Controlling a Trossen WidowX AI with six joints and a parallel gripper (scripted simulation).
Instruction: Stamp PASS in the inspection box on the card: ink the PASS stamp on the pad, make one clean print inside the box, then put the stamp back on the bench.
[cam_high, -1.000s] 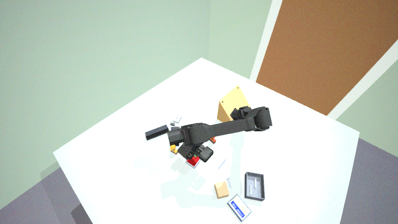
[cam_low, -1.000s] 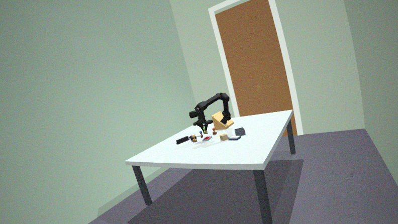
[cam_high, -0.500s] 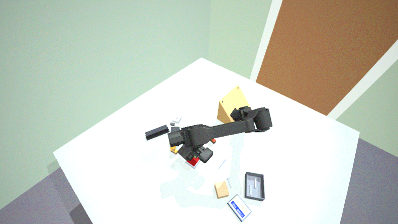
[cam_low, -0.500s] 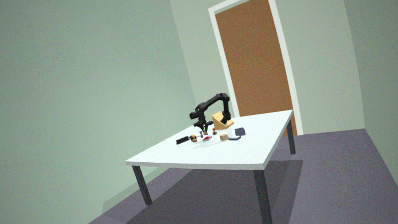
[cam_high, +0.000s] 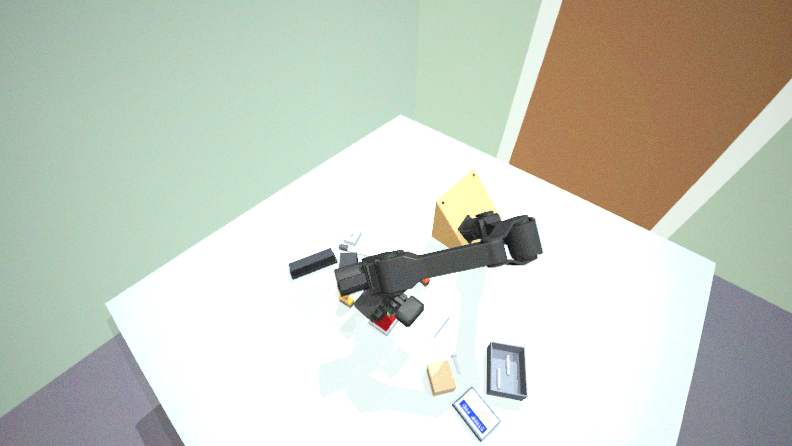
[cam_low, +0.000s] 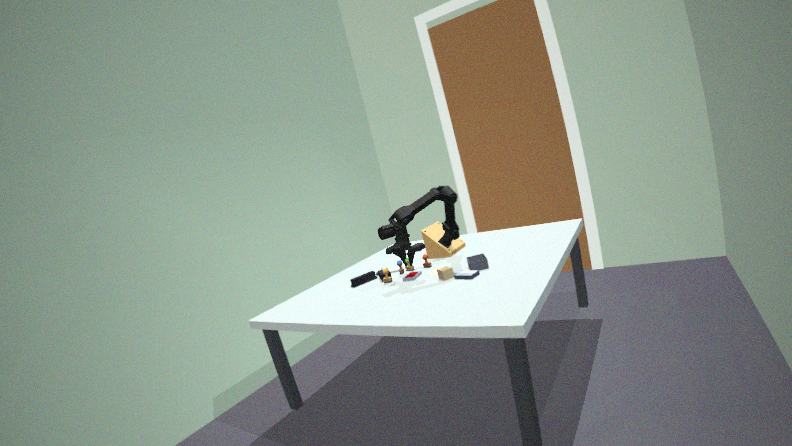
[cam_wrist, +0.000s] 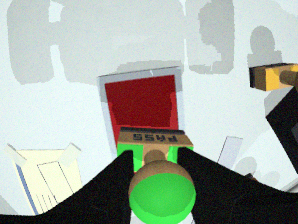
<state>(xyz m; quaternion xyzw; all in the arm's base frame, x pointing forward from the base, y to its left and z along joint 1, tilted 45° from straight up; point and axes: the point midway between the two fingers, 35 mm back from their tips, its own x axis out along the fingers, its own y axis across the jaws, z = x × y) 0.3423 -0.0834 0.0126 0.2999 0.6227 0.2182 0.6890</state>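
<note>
My gripper (cam_high: 390, 310) (cam_low: 408, 262) (cam_wrist: 155, 156) is shut on the PASS stamp (cam_wrist: 162, 197), a brown block with green sides and a green-topped knob. The stamp's PASS side faces up the wrist view. It overlaps the near edge of the ink pad (cam_high: 384, 323) (cam_low: 411, 275) (cam_wrist: 142, 102) there, a red pad in a pale grey case. I cannot tell whether they touch. The cream card (cam_wrist: 69, 167) lies left of the pad in the wrist view, with tape at its top corners. A thin outlined box (cam_wrist: 48, 163) shows on it; the card's lower part is cut off.
A yellow stamp (cam_high: 346, 299) (cam_low: 386, 275) (cam_wrist: 272, 78) stands near the pad. Red (cam_low: 426, 260) and blue (cam_low: 399, 265) stamps stand nearby. A black bar (cam_high: 313, 264), a wooden block (cam_high: 441, 377), a grey tray (cam_high: 489, 371), a blue-labelled case (cam_high: 476, 413) and a wooden wedge (cam_high: 465, 193) are around.
</note>
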